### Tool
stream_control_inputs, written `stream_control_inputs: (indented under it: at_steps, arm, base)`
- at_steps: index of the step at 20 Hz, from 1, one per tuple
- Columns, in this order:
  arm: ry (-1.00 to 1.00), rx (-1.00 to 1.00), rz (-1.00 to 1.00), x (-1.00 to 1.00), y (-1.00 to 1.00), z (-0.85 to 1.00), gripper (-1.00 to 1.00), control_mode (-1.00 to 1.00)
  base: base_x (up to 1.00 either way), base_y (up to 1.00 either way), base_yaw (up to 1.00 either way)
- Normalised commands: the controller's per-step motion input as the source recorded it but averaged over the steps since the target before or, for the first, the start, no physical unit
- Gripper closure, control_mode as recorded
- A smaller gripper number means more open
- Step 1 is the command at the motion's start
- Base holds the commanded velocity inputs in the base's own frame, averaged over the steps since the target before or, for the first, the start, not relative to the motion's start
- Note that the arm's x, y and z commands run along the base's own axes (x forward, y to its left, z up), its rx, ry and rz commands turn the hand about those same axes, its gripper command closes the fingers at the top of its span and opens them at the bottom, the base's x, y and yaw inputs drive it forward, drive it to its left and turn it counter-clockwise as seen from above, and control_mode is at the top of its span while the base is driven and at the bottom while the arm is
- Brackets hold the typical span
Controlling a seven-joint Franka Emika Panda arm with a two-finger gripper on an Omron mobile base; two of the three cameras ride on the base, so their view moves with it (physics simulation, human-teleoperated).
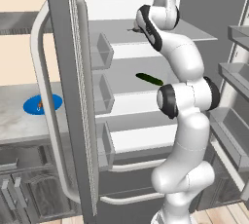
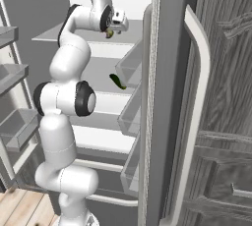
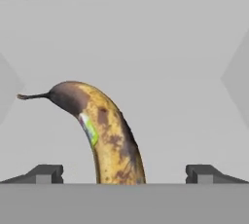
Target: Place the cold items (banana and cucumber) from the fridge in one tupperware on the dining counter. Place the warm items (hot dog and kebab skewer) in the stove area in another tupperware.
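Tool [image 3: 124, 174] spread wide, holding nothing, its two dark fingertips [image 3: 46, 173] flanking a brown-spotted yellow banana [image 3: 109, 142] without touching it. Banana lies on the grey top fridge shelf [image 1: 194, 33]. Dark green cucumber [image 1: 149, 79] lies one shelf below the banana.

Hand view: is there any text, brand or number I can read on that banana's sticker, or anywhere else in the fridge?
Nothing can be read.
Banana: a small sticker, green with white and blue patches, too blurred to make out any words.
Cucumber, fridge shelves and door: no labels or signs show.
Blue plate on the counter: no writing shows.
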Motion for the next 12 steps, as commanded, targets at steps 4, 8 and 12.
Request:
stream_control_inputs:
  at_steps: [4,8,12]
  arm:
    - [0.01,0.00,0.10,-0.03,0.18,-0.15,-1.00,-1.00]
    - [0.00,-0.03,0.06,0.00,0.02,-0.12,-1.00,-1.00]
    - [0.00,-0.01,0.00,0.00,-0.01,-0.01,-1.00,-1.00]
  base:
    - [0.00,0.00,0.00]
    - [0.00,0.00,0.00]
    - [0.00,0.00,0.00]
